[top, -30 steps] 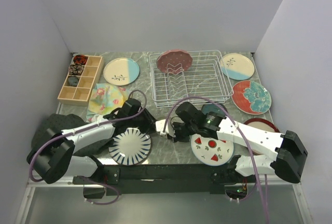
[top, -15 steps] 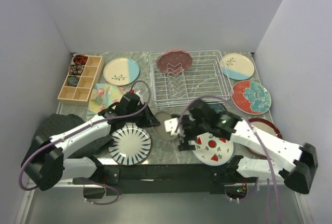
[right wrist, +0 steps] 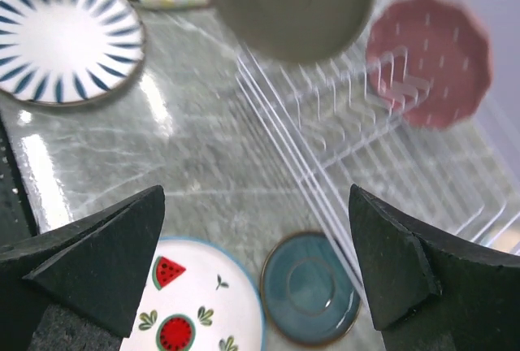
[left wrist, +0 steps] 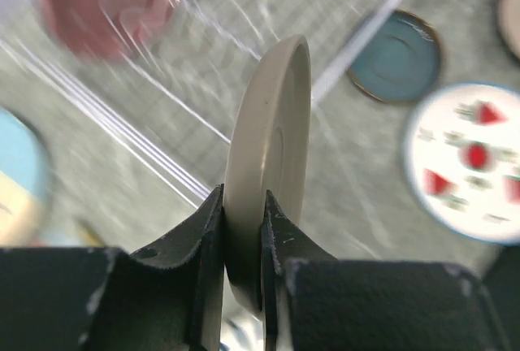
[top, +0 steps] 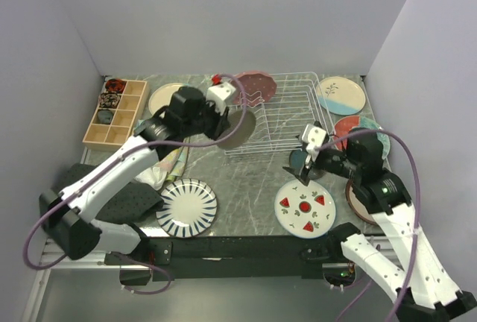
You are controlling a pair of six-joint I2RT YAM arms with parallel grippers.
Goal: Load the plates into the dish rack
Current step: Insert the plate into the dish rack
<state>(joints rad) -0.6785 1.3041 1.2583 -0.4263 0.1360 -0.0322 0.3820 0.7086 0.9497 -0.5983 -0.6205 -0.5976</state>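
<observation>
Clamped narrowly on the rim of a taupe plate point(left wrist: 272, 140), the left claw point(left wrist: 241, 209) is shown best by its own wrist view. Both fingers point(left wrist: 210, 245) are pressed against the plate's faces, and the plate is held upright on edge, with blurred rack point(left wrist: 357, 50) wires behind it. In the top view the same plate point(top: 237, 127) is made out as a dark oval disc at the 8 o'clock corner of the rack point(top: 294, 117), and the grip itself is hidden by the wrist. The plate's round face is given by the right wrist view too, at 12 o'clock of that picture.

The right claw point(right wrist: 256, 205) is spread wide, and nothing is held between its fingers point(right wrist: 97, 253); only the table point(right wrist: 203, 148) and the things on it are seen in the gap. Below it a teal plate point(right wrist: 313, 286) is shown lying flat just outside the rack's near rim, beside a watermelon plate point(right wrist: 199, 306). In the top view that teal plate is mostly covered by the claw point(top: 302, 167).

A pink plate point(top: 256, 86) is stood in the rack at its 11 o'clock end; it is blurred in both wrist views. On the table the watermelon plate is placed at 5 o'clock and a striped plate point(top: 186, 206) at 7 o'clock. Only by the top view are these taken in: a cream-and-blue plate point(top: 340, 95) at 1 o'clock, a red floral plate point(top: 346, 130) at 3 o'clock, partly covered by the right arm, and a wooden box point(top: 115, 112) at 10 o'clock.
</observation>
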